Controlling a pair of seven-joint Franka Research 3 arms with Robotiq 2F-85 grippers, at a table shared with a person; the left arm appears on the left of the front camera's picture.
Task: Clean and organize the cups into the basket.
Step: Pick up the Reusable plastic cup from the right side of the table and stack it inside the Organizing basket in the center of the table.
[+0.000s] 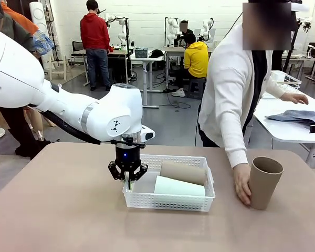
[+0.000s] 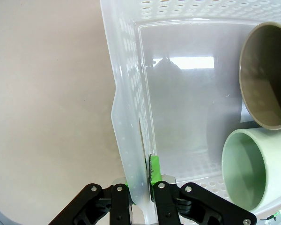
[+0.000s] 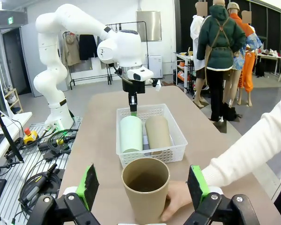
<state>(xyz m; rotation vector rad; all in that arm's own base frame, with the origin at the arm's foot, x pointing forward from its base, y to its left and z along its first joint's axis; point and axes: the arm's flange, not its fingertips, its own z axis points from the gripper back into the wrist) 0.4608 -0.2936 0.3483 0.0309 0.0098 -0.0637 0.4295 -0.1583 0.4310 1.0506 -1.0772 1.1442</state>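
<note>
1. A tan-brown table (image 1: 52, 210) runs the full width of the scene, bare on its left part. Behind it lies a grey floor (image 1: 168, 121) with white work tables, a person in a red jacket (image 1: 94, 31) standing and a person in yellow (image 1: 196, 58) seated.
2. The left gripper (image 1: 128, 181) points straight down, its fingers pressed together on the short left wall of the basket (image 1: 168, 201). One green pad is outside the wall and the other inside.
3. The basket sits on the table near the middle. A bare strip of its floor lies just past the inner finger.
4. Beyond that strip two cups lie on their sides, side by side, with their open mouths towards the pinching fingers but apart from them. They are the mint cup (image 1: 178, 187) on the robot's side and a tan cup (image 1: 184, 172) on the person's side.
5. Right of the basket, the person's hand (image 1: 242, 182), in a white sleeve (image 1: 231, 105), rests on the table against the foot of a standing tan cup (image 1: 264, 184).
6. The right gripper (image 3: 142, 186) is spread wide. The standing tan cup sits between and ahead of its green pads (image 3: 88, 182), and neither pad touches it.
7. At the far right a white side table carries a blue cloth (image 1: 294, 116).
</note>
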